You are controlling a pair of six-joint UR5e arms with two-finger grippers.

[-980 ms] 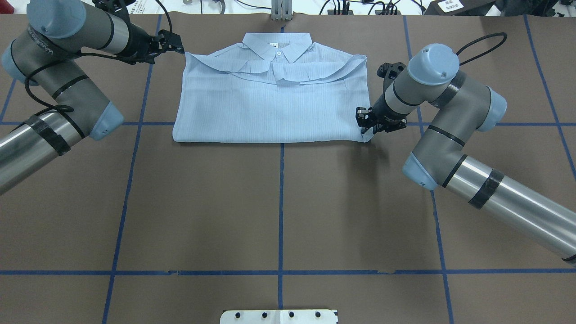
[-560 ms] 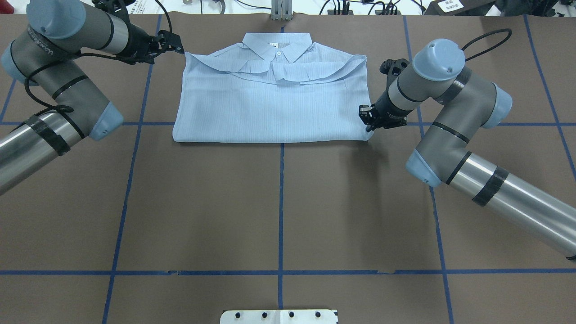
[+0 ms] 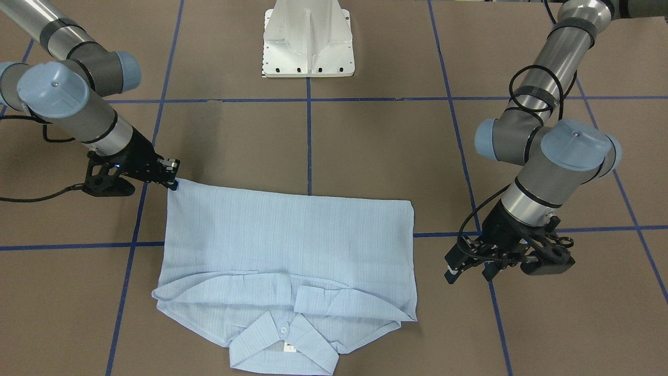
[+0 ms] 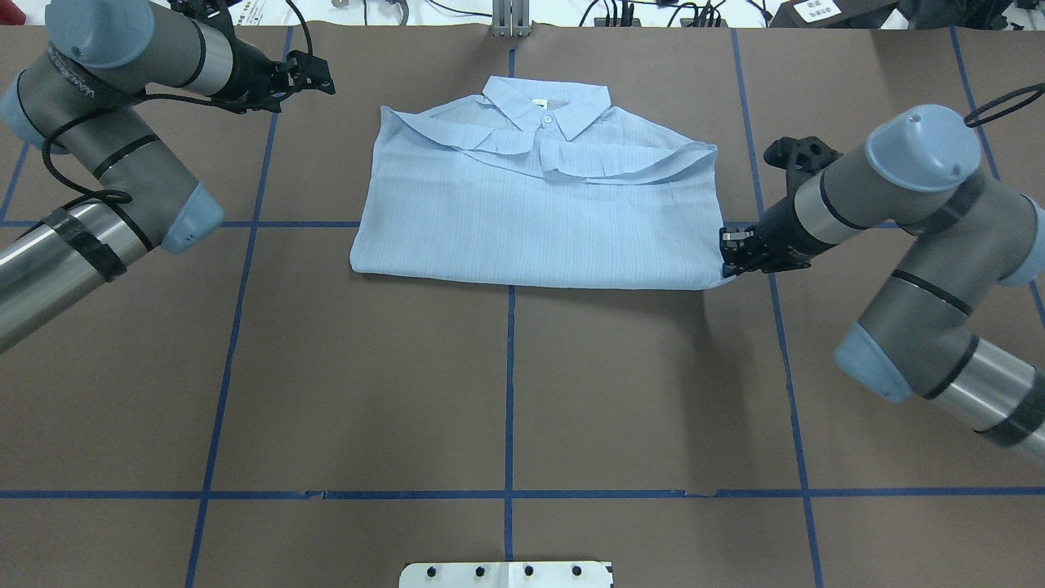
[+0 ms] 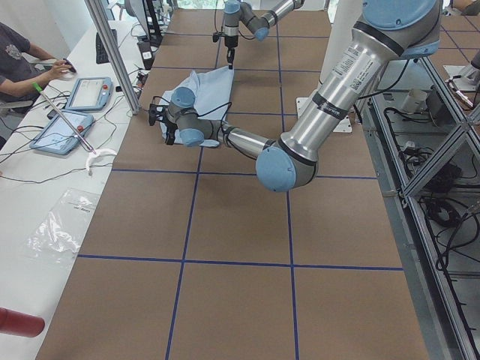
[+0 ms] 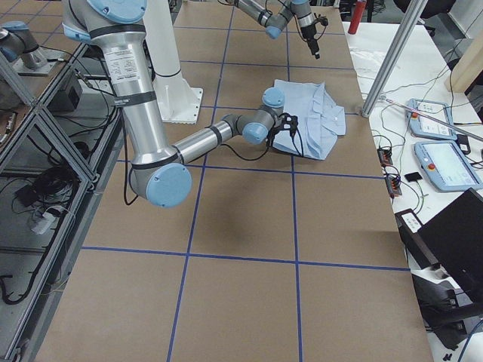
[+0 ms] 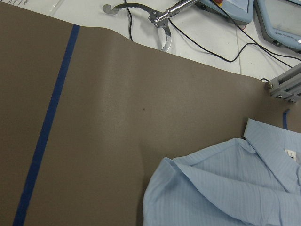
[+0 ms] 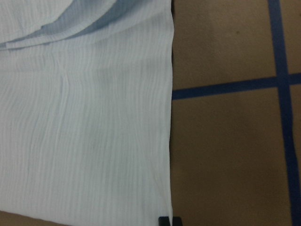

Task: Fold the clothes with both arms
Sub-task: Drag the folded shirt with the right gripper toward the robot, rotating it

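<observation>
The light-blue striped shirt (image 4: 531, 212) lies folded flat on the brown table, collar (image 4: 549, 102) toward the far edge and sleeves tucked across the chest. My right gripper (image 4: 729, 260) is shut on the shirt's near right corner, seen on the left in the front-facing view (image 3: 172, 176). The right wrist view shows the shirt's side edge (image 8: 167, 141) and two fingertips (image 8: 169, 220) at the bottom. My left gripper (image 4: 325, 75) hovers open off the shirt's far left shoulder, apart from the cloth, also seen in the front-facing view (image 3: 468, 269). The left wrist view shows that shoulder (image 7: 188, 188).
Blue tape lines (image 4: 509, 392) grid the table. The white pedestal base (image 3: 308, 47) stands at the robot's side. Cables and a metal post (image 4: 510, 18) line the far edge. A person (image 5: 19, 56) sits by tablets (image 5: 86, 94) at the side bench.
My right gripper has moved right and a little toward the robot, dragging the whole shirt with it by the corner. The left gripper has stayed almost still, so the shirt now lies farther from it.
</observation>
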